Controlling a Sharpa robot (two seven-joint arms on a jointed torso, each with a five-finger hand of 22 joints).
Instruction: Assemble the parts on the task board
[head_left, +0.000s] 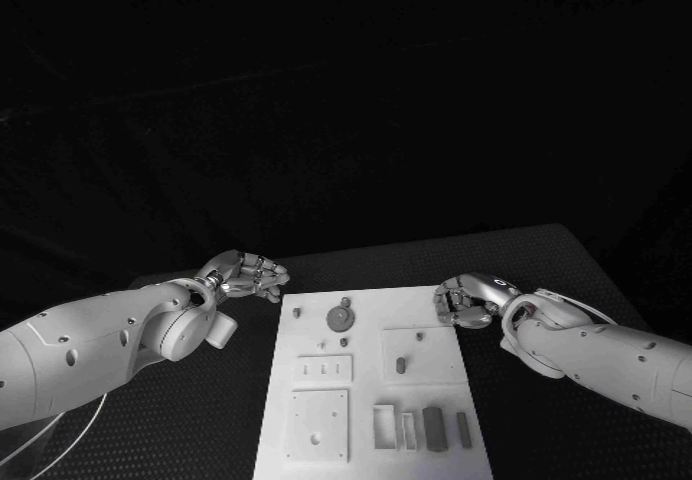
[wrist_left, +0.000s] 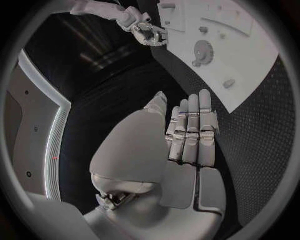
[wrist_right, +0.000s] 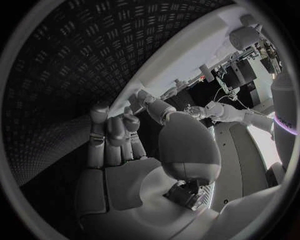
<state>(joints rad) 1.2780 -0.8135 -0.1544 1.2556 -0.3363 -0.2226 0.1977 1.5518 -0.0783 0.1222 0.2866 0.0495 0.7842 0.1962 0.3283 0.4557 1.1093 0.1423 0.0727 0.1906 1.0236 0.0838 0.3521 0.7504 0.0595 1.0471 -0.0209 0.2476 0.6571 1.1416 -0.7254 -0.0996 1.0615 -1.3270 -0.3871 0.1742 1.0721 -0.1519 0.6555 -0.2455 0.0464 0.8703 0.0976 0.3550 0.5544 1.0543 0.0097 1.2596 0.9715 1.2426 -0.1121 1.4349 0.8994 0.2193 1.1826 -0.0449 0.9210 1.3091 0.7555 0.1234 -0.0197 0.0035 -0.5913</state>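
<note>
Task at start: grey parts (head_left: 436, 428) loose at lower right of task board (head_left: 368, 390) — unassembled. Left hand (head_left: 242, 275) — fingers nearly straight, right hand (head_left: 469, 299) — fingers curled, both holding nothing.

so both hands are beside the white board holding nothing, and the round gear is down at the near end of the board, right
Not quite. The gear sits at the far end of the board, as the head view shows. The rest holds: the left hand and right hand flank the board, holding nothing.

- My left hand (head_left: 245, 275) hovers with fingers together and nearly straight, holding nothing.
- My right hand (head_left: 473, 299) hovers with fingers curled inward, holding nothing.
</note>
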